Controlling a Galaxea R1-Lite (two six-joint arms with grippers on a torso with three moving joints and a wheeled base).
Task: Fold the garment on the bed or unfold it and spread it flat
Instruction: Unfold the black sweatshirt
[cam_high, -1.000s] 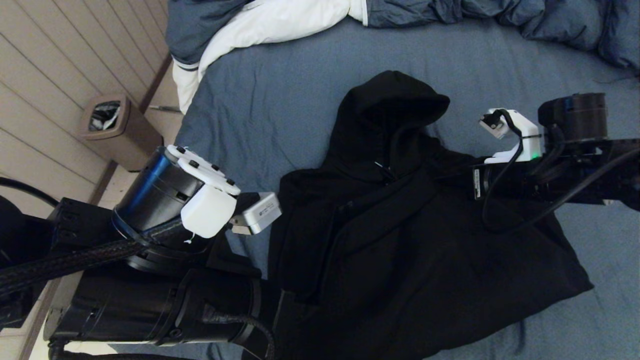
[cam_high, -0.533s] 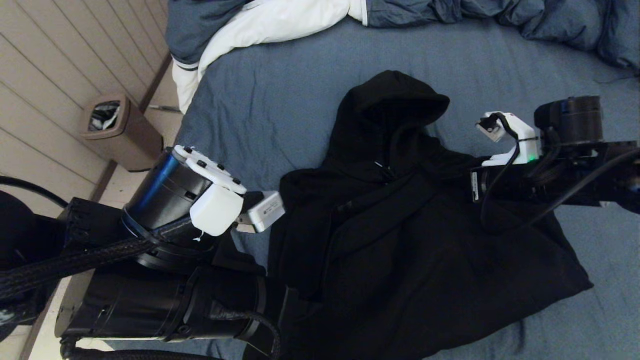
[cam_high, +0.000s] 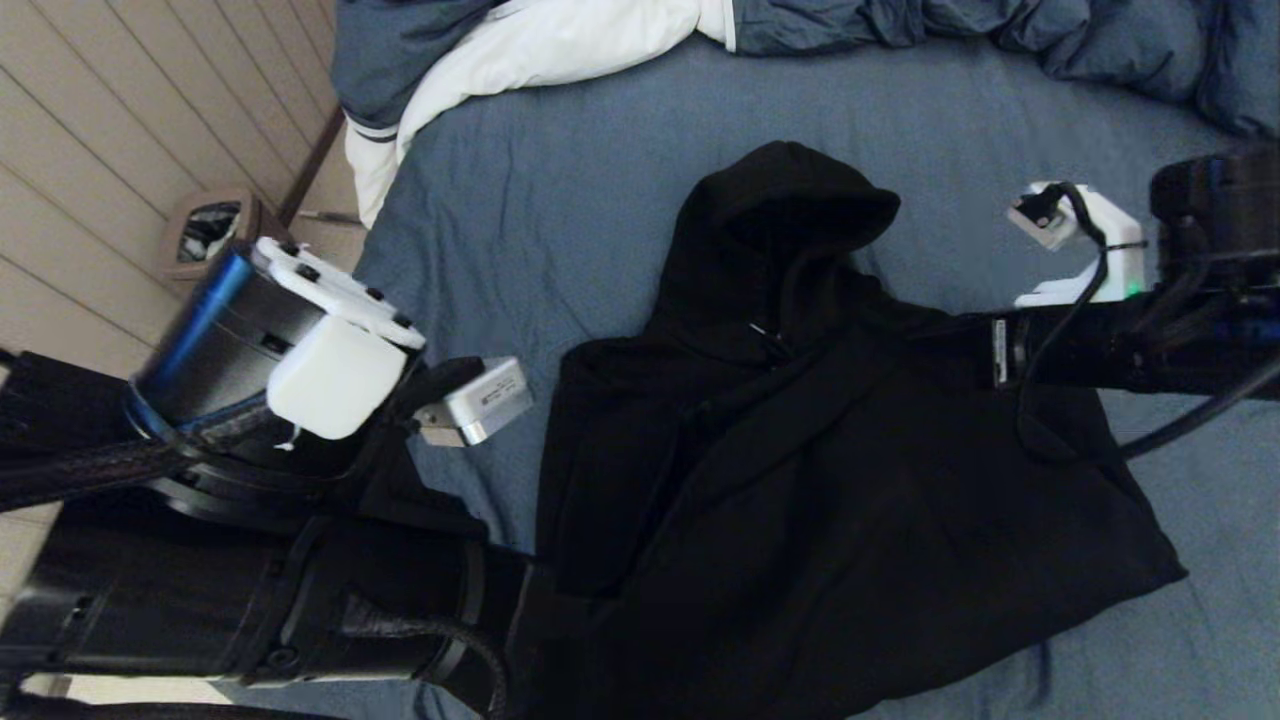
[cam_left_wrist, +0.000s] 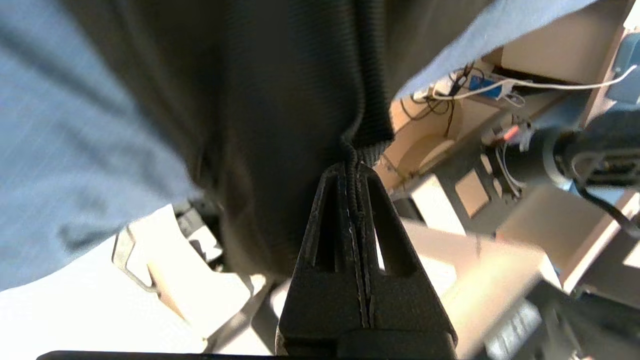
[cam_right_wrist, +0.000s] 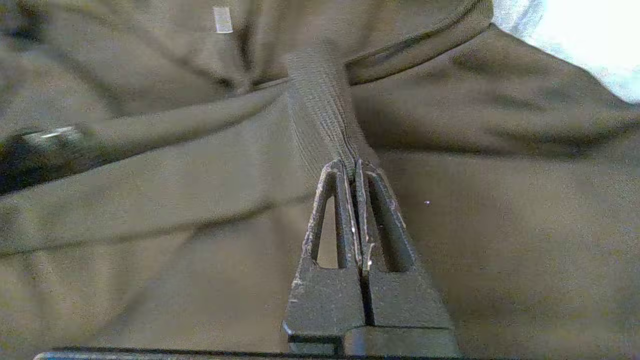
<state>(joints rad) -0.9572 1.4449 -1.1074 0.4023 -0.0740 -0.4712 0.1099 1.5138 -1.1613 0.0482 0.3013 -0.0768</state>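
Observation:
The black hooded garment (cam_high: 800, 480) lies crumpled on the blue-grey bed (cam_high: 560, 200), hood toward the far side. My left gripper (cam_left_wrist: 354, 167) is shut on a ribbed edge of the garment (cam_left_wrist: 280, 100) at its near left corner, by the bed's edge. In the head view the left arm (cam_high: 300, 380) hides that grip. My right gripper (cam_right_wrist: 350, 165) is shut on a ribbed band of the garment (cam_right_wrist: 320, 115), over its right shoulder. The right arm (cam_high: 1120, 340) reaches in from the right.
A puffy blue-grey duvet with white lining (cam_high: 560, 40) is bunched along the far side of the bed. A brown bin (cam_high: 210, 225) stands on the floor to the left, beside the panelled wall. Open sheet lies to the right of the garment.
My right gripper has shut on the ribbed band and lifted a little. The left gripper has barely moved, still gripping the garment's edge.

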